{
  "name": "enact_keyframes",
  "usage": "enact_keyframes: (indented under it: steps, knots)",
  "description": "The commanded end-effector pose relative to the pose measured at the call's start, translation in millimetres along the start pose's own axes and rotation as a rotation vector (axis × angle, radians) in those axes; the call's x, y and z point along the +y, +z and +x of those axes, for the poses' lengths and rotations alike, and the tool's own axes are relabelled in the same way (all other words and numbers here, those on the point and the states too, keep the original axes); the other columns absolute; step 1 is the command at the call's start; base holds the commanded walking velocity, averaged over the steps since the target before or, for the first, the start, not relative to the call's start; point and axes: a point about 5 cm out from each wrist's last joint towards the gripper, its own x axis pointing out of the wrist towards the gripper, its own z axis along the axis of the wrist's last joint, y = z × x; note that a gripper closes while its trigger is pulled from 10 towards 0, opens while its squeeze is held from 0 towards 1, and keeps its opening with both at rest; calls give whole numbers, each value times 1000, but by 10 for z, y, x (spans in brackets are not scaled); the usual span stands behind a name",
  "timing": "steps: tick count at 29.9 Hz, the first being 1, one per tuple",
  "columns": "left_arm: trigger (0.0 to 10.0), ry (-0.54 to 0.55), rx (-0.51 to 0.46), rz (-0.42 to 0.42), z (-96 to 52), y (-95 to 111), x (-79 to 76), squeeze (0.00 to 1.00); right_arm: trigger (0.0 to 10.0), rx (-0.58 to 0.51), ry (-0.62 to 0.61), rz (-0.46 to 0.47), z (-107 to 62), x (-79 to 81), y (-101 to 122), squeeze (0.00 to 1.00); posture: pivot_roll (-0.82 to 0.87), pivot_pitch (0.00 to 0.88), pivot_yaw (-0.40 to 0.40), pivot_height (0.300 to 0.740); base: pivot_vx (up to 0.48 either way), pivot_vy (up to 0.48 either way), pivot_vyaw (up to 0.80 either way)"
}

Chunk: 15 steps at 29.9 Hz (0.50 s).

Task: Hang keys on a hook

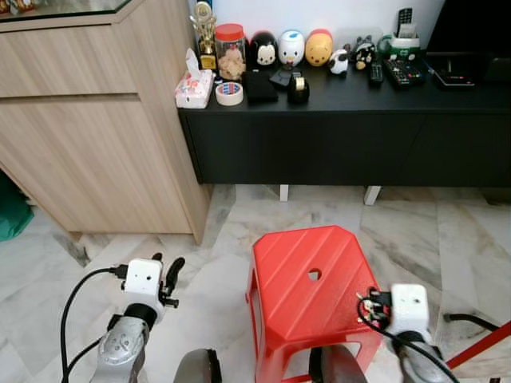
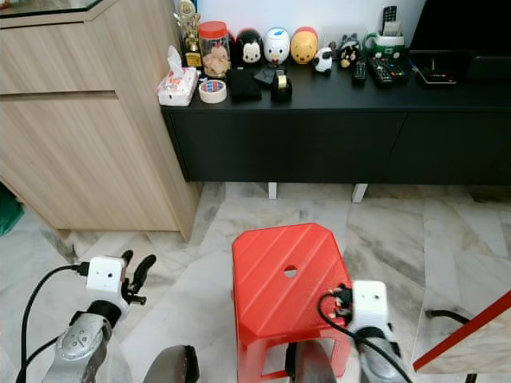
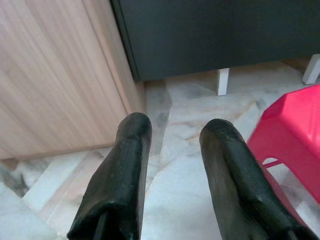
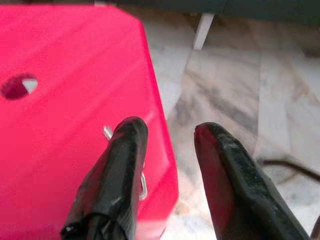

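Red stool as landmark. Risk, judged: nudging the keys off its right edge through a skewed descent. Keys near that edge, mostly hidden under one finger of the right gripper, not between the spread jaws. Left gripper likewise spread, idle over floor left of stool.

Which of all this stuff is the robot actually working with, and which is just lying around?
For the job: right gripper, open at the red stool edge; silver metal piece on it, possibly the keys; left gripper, open.
Lying about: tape roll, tissue pack, toy figures, remotes, all on the black cabinet.
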Motion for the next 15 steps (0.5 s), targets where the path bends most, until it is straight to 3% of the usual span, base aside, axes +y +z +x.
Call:
enact_keyframes:
  steps: [1,4,10,13,15]
  knots:
    - [10000,-8,17,18,-12,-39,14,0,10000,29,-8,30,-4,-110,-5,0,30,68,28,607,0,0,0]
    - [10000,-12,17,18,-5,-38,9,0,10000,61,-9,56,31,-205,-4,0,29,67,29,607,0,0,0]
    - [10000,-14,14,21,10,-26,14,0,10000,119,91,181,132,-182,28,0,37,64,36,607,0,0,0]
    - [10000,-14,13,24,12,-22,24,0,10000,134,132,201,171,-158,43,0,37,64,38,607,0,0,0]
    - [10000,-14,13,26,15,-20,30,0,10000,150,149,167,213,-139,42,949,39,63,41,607,0,0,0]
